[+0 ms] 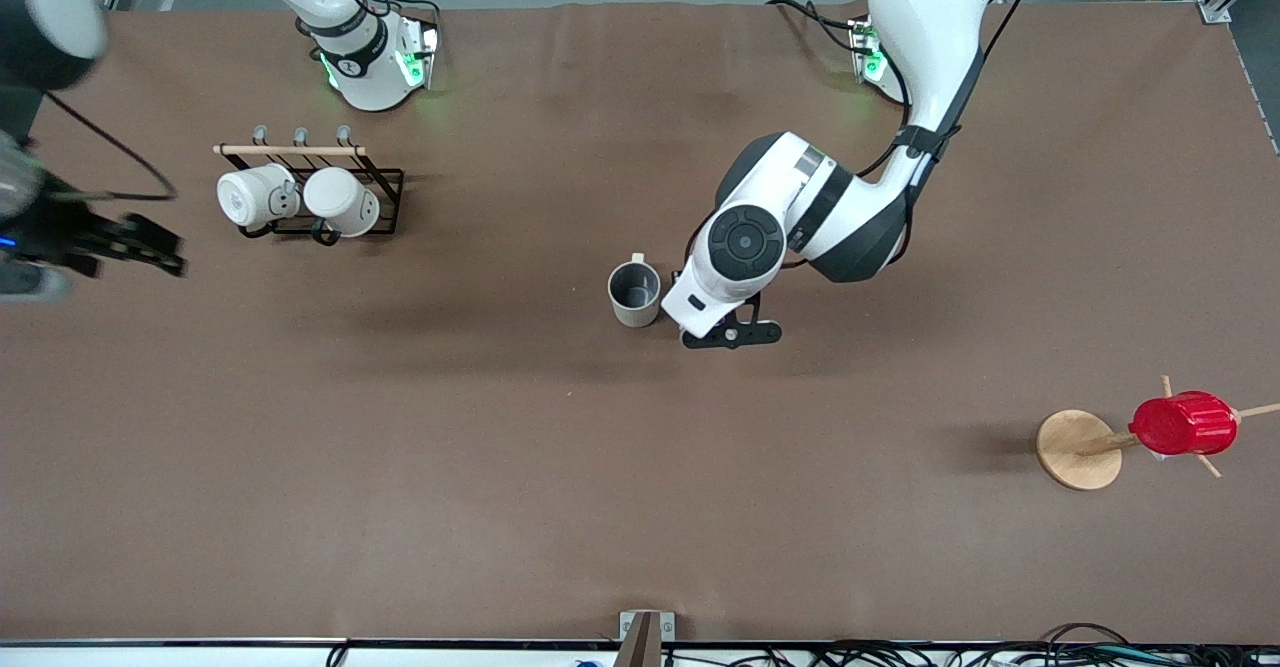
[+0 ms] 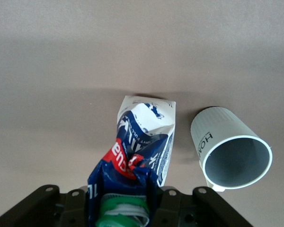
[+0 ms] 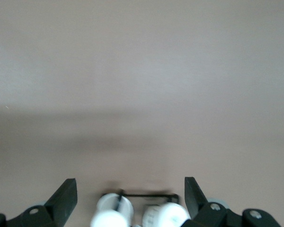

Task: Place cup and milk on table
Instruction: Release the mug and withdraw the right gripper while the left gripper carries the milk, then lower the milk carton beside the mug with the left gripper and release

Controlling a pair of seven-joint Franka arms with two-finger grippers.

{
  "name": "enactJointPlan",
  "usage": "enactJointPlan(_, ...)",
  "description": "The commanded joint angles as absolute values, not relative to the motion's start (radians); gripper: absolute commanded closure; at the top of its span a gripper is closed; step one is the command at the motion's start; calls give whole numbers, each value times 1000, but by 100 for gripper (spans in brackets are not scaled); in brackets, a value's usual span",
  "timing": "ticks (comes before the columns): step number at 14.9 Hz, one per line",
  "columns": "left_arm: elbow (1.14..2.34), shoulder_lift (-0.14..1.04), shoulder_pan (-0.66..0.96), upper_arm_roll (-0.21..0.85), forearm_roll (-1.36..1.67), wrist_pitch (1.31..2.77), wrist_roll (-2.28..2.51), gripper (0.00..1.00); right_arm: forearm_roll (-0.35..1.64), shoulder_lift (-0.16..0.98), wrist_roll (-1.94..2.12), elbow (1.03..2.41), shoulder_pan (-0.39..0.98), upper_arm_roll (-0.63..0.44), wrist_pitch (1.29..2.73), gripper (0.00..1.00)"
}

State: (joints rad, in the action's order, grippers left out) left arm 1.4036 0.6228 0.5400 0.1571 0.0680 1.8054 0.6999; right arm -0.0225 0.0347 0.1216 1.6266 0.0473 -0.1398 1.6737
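The cream-beige cup (image 1: 634, 294) stands upright on the brown table (image 1: 500, 467) near its middle, dark inside showing. My left gripper (image 1: 716, 315) is right beside it, toward the left arm's end. In the left wrist view the left gripper (image 2: 125, 204) is shut on the milk (image 2: 143, 142), a crumpled blue-and-white carton with a red label and green cap. The carton's base is at the table; I cannot tell if it touches. The cup (image 2: 229, 149) stands close beside the carton. The milk is hidden under the hand in the front view. My right gripper (image 1: 150, 243) (image 3: 131, 195) is open and empty at the right arm's end.
A black wire rack with two white mugs (image 1: 300, 199) stands near the right arm's base and shows in the right wrist view (image 3: 139, 212). A red ribbed cup (image 1: 1183, 424) hangs on a wooden peg stand with a round disc base (image 1: 1078, 450) at the left arm's end.
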Motion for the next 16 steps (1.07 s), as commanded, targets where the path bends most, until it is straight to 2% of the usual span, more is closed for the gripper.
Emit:
enactJointPlan(1,1373,627,552,152,83,1781,710,86,-2,37,179,1510,52,-181,1557,0)
enactJointPlan(9,1371,667,591,150,77,1790,700,84,-2,38,170,1511,31,-141,1548,0)
enactJointPlan(10,1371,667,594,150,77,1790,699,81,-2,38,170,1512,32,-141,1549,0)
enactJointPlan(11,1371,666,592,150,77,1790,698,74,0,38,170,1513,32,-141,1549,0)
enactJointPlan(13,1371,655,583,150,77,1790,701,39,0,38,170,1513,32,-141,1549,0)
enactJointPlan(14,1371,652,583,150,74,1789,701,27,0,38,170,1513,32,-141,1549,0)
enactJointPlan(16,1379,611,580,149,67,1783,698,13,0,38,170,1513,32,-141,1549,0)
